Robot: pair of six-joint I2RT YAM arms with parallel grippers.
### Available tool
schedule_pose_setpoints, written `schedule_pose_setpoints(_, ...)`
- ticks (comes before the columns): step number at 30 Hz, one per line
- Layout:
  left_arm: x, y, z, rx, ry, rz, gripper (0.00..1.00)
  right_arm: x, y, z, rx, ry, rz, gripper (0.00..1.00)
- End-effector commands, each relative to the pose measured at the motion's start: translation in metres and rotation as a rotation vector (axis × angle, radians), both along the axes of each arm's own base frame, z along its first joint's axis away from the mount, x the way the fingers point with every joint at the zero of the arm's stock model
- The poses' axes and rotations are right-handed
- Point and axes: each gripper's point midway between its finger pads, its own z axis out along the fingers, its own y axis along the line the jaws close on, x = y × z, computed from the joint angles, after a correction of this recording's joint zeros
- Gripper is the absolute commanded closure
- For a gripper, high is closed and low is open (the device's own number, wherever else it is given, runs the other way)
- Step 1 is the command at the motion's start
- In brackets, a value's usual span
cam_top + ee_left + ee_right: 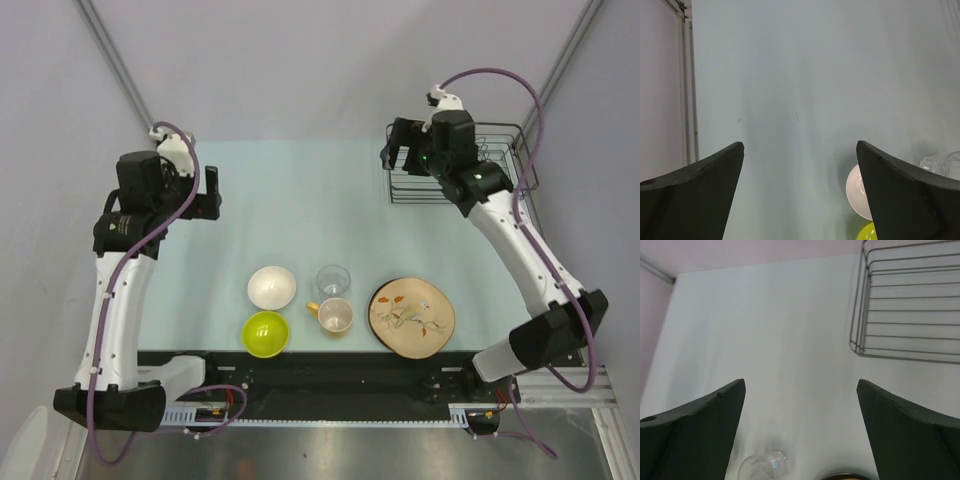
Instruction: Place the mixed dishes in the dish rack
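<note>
Open and empty on both sides: left gripper, right gripper. Right one just beside rack, far right corner. Down by the near edge, well apart from both: white bowl, green bowl, glass, mug, plate. Closest to right arm: plate. Closer to left: bowls.

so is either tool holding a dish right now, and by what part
Nothing is held: the left tool and the right tool are both open and empty.

White bowl, lime bowl, glass, mug, leaf plate clustered, wire rack far right
</note>
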Motion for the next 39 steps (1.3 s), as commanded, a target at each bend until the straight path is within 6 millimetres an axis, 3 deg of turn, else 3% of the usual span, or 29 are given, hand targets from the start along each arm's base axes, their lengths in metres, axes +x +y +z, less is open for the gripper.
schedule_pose_setpoints(1,0.008,-0.002,0.009,-0.024,-0.063,0.009,0.00,0.053,-0.001,-0.001,-0.253,-0.124,-0.145,0.00)
schedule_pose_setpoints(2,0.008,-0.004,0.008,-0.026,-0.060,0.001,0.00,0.062,-0.006,-0.005,-0.323,-0.132,-0.198,0.00)
schedule_pose_setpoints(3,0.007,-0.006,0.008,-0.032,-0.060,-0.014,0.00,0.078,0.011,-0.018,-0.394,-0.139,-0.179,0.00)
schedule_pose_setpoints(5,0.007,-0.009,0.003,-0.031,-0.057,-0.032,0.00,0.095,0.013,-0.026,-0.477,-0.150,-0.228,0.07)
schedule_pose_setpoints(6,0.005,-0.010,0.005,-0.030,-0.068,-0.043,0.00,0.105,0.018,-0.015,-0.482,-0.178,-0.240,0.14)
schedule_pose_setpoints(7,0.004,-0.011,0.004,-0.029,-0.071,-0.051,0.00,0.119,0.021,-0.036,-0.512,-0.149,-0.253,0.31)
schedule_pose_setpoints(8,0.003,-0.011,-0.001,-0.024,-0.061,-0.057,0.00,0.126,0.017,-0.040,-0.532,-0.146,-0.297,0.39)
schedule_pose_setpoints(10,0.002,-0.010,-0.004,-0.009,-0.060,-0.065,0.00,0.143,0.015,-0.051,-0.529,-0.133,-0.323,0.46)
schedule_pose_setpoints(16,0.006,-0.009,-0.016,0.018,-0.037,-0.079,0.00,0.162,0.005,-0.079,-0.478,-0.081,-0.325,0.32)
schedule_pose_setpoints(20,0.014,-0.015,-0.021,-0.013,-0.018,-0.096,0.00,0.166,-0.002,-0.112,-0.497,-0.024,-0.310,0.27)
schedule_pose_setpoints(26,0.018,-0.025,-0.024,-0.056,-0.014,-0.126,0.00,0.161,-0.016,-0.162,-0.462,0.092,-0.286,0.27)
schedule_pose_setpoints(30,0.019,-0.027,-0.027,-0.064,-0.012,-0.132,0.00,0.155,-0.014,-0.188,-0.455,0.141,-0.254,0.27)
schedule_pose_setpoints(36,0.020,-0.029,-0.034,-0.073,0.006,-0.143,0.00,0.155,-0.013,-0.213,-0.472,0.189,-0.231,0.27)
schedule_pose_setpoints(39,0.020,-0.030,-0.035,-0.075,0.009,-0.147,0.00,0.153,-0.011,-0.219,-0.466,0.206,-0.217,0.37)
